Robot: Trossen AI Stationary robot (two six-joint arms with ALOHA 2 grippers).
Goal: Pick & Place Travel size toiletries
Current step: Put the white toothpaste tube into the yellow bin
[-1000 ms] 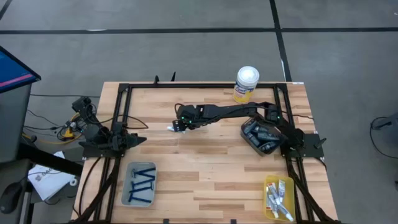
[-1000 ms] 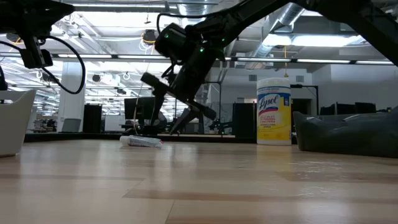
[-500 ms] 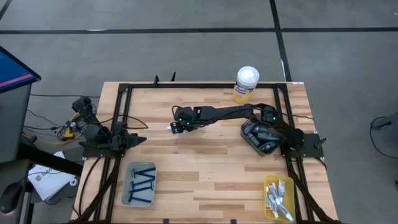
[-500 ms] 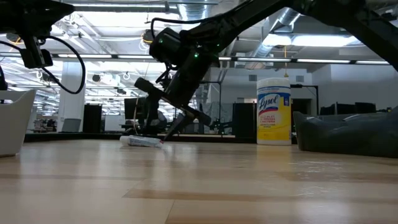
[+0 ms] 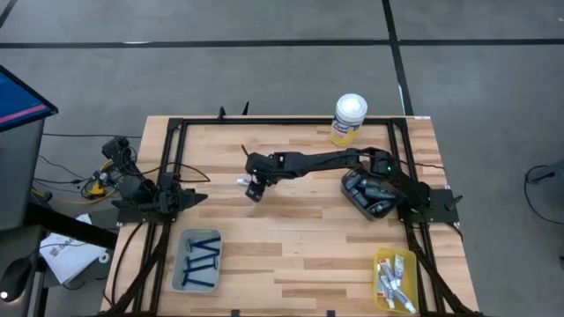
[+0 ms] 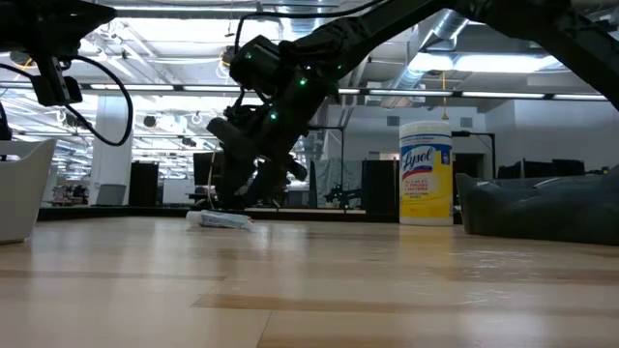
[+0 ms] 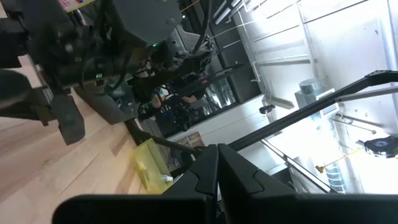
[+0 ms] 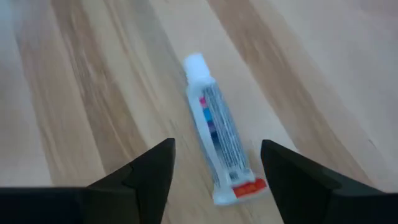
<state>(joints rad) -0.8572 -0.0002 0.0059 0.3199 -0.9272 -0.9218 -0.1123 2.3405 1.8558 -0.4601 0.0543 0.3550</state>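
right tool (image 8: 214, 171) open, white tube (image 8: 219, 130) between fingers

Table (image 5: 291, 238): pale wood planks, smooth, satin sheen, visible grain.
Tube (image 8: 217, 134): white plastic, smooth, slightly glossy, printed label, white cap.
Right gripper (image 8: 214, 177): fingers matt black plastic.
Frame (image 5: 172, 141): matt black metal.
Canister (image 6: 427, 185): glossy printed plastic, white lid.

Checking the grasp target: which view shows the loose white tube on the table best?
The right wrist view: the white tube lies between the open right gripper. High view gives a speck; low view a sliver; left wrist none.
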